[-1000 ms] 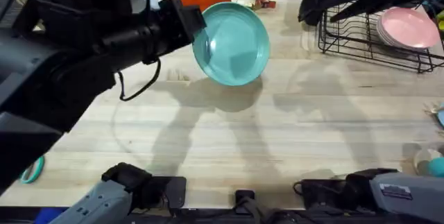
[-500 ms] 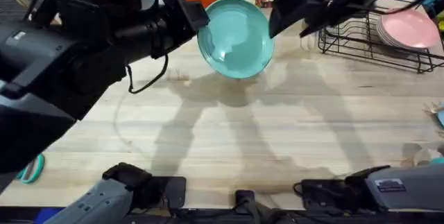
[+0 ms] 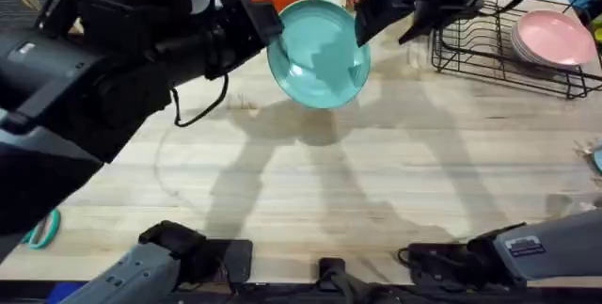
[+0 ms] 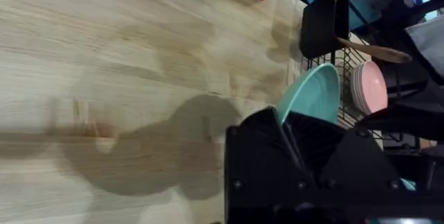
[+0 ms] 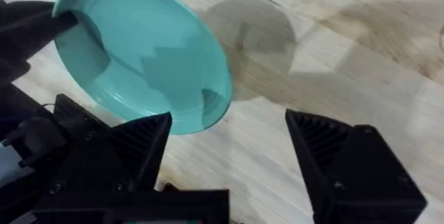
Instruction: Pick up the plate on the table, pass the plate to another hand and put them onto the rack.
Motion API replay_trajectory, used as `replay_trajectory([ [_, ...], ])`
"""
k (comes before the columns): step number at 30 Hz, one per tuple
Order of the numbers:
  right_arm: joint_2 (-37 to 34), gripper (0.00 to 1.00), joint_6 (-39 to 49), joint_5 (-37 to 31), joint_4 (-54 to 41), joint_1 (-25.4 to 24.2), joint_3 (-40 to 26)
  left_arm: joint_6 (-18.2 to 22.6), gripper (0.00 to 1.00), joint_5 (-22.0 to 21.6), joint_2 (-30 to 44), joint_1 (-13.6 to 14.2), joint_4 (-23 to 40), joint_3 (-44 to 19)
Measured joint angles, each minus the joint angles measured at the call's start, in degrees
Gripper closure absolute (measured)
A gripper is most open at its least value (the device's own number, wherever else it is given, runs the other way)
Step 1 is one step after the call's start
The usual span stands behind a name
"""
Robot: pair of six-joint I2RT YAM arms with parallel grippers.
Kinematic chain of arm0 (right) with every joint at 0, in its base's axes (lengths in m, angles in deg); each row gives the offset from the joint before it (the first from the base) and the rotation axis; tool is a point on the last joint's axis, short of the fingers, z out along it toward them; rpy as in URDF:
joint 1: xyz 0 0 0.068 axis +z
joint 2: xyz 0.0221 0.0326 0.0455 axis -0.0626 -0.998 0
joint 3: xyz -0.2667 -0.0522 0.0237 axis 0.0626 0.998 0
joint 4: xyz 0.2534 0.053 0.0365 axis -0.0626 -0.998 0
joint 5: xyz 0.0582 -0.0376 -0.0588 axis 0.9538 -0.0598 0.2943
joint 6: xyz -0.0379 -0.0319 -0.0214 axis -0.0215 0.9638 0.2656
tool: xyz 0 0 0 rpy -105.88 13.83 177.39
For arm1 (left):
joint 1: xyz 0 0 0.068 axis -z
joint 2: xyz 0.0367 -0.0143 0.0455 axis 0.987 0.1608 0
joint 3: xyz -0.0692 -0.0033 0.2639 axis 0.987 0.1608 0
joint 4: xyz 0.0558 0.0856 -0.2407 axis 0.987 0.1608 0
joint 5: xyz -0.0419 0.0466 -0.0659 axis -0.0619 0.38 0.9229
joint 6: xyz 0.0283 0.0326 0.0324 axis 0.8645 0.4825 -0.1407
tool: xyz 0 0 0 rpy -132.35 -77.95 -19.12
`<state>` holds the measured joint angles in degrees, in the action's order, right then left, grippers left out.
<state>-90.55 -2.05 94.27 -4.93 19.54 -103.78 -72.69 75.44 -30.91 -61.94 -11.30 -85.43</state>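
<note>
The left end effector is clamping the far-left rim of the plate, holding the teal disc tilted up above the table, and the plate's shadow is falling on the wood beneath it. In the left wrist view the plate is appearing at a slant, a broad teal oval rising out of the black fingers, with part of its face hidden behind the end effector's own body. The right end effector is sitting at the plate's far-right rim, its fingers spread wide; in the right wrist view the two black fingers are standing well apart, with one finger overlapping the plate's edge and the other over bare table. Whether either finger is actually touching the rim is hard to make out from these angles. The left arm is looming large, dark and blurred across the upper left of the overhead view, covering much of the table there. The rack is standing on the table at the far right, partly cut off by the frame and partly masked by the right arm, and pink plates are lying in it. In the left wrist view the rack is only partly visible past the plate.
</note>
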Motion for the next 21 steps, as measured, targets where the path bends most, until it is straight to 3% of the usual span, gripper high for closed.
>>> replay_trajectory([
  [21, -5.8, 0.039, 0.2, 1.1, 2.5, 0.6, 0.4, 0.0, 0.961, 0.0, 0.0, 0.0, 0.0, 0.0],
])
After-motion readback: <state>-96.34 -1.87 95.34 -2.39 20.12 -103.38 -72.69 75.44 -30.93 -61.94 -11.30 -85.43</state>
